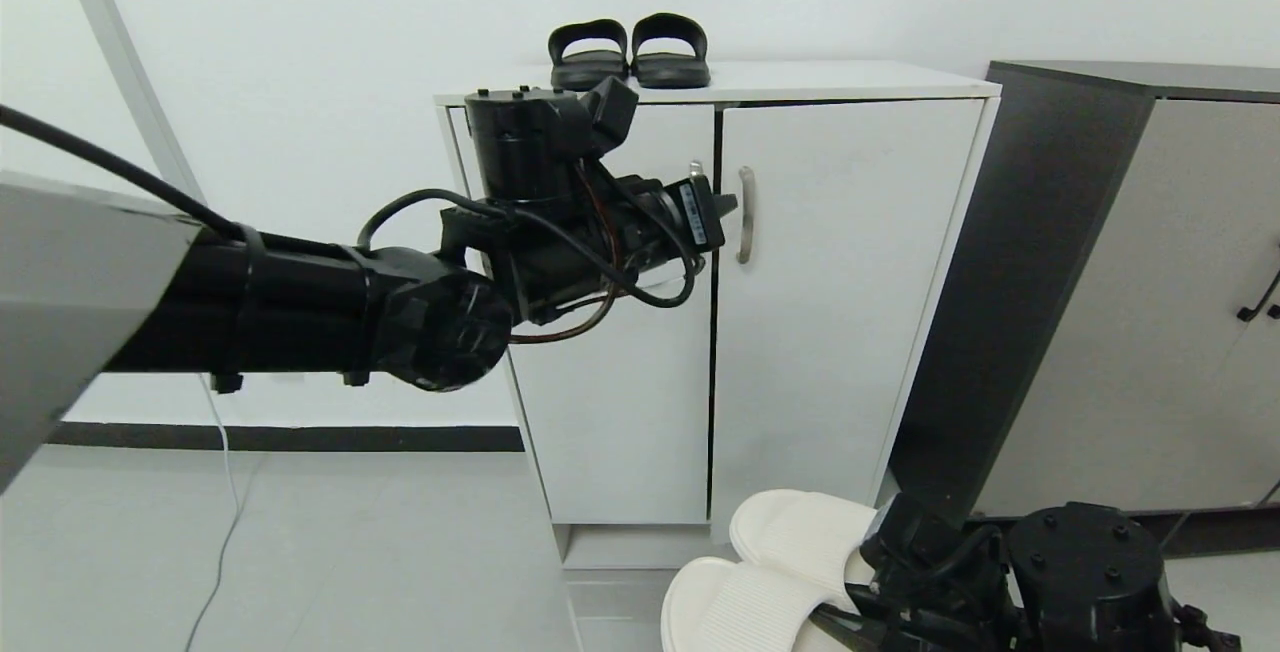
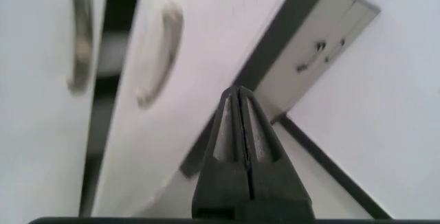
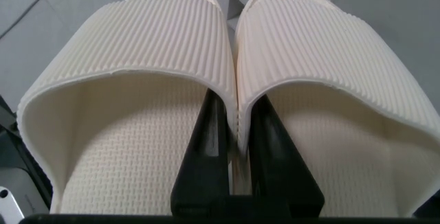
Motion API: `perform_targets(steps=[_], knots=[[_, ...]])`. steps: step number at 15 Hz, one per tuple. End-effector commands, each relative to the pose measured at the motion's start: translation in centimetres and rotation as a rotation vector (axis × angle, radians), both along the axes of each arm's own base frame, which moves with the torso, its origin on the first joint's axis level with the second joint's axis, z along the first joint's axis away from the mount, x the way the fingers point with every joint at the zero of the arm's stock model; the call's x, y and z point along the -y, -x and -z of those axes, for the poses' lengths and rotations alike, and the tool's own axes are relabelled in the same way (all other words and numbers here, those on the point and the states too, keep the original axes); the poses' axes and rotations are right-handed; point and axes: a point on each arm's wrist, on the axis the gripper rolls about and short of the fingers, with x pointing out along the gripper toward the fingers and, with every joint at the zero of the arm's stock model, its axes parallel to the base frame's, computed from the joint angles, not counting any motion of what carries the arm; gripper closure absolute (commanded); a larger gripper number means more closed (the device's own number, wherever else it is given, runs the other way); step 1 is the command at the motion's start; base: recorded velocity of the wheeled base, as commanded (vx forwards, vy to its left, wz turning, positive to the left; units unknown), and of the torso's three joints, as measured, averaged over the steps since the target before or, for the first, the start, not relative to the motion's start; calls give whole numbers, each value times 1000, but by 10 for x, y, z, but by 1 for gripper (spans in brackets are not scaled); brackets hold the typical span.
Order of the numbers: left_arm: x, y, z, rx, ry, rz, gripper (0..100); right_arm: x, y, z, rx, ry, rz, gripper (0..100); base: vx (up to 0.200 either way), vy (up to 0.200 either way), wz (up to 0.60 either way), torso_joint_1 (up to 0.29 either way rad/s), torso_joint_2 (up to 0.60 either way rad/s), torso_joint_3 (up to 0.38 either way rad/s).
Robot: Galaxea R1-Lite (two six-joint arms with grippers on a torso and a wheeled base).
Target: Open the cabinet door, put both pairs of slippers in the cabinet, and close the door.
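A white two-door cabinet stands against the wall with its left door closed and its right door slightly ajar. A pair of black slippers sits on its top. My left gripper is held out in front of the two door handles, its fingers shut on nothing. It is just beside the right door's handle, and the left door's handle lies further over. Low in front of the cabinet, my right gripper is shut on the touching inner walls of the white ribbed slippers, one finger inside each slipper.
A dark grey cabinet stands right beside the white one on its right. A thin cable hangs down to the floor at the left. Open grey floor lies left of the white cabinet.
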Motion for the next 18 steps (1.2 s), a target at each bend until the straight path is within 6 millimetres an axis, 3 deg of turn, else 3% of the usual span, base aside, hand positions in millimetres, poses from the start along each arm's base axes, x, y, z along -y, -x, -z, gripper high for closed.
perform_targets(steps=[1, 11, 13, 14, 16, 18], knots=[[-6, -36, 14, -4, 2, -36, 100, 0, 0, 1, -2, 3, 0, 100, 0, 0, 0, 0, 0, 0], [0, -88, 20, -29, -10, -59, 100, 0, 0, 1, -1, 3, 1, 100, 0, 0, 0, 0, 0, 0], [-2, -86, 16, -27, -9, -87, 100, 0, 0, 1, -2, 5, 3, 100, 0, 0, 0, 0, 0, 0], [-11, -74, 5, -13, -13, -97, 100, 0, 0, 1, -3, 5, 1, 100, 0, 0, 0, 0, 0, 0], [-30, -25, -16, -13, -36, -74, 100, -1, 0, 2, -5, 8, 1, 100, 0, 0, 0, 0, 0, 0], [-45, 19, -23, -22, -80, -51, 100, -1, -1, 4, -10, 14, 3, 100, 0, 0, 0, 0, 0, 0]])
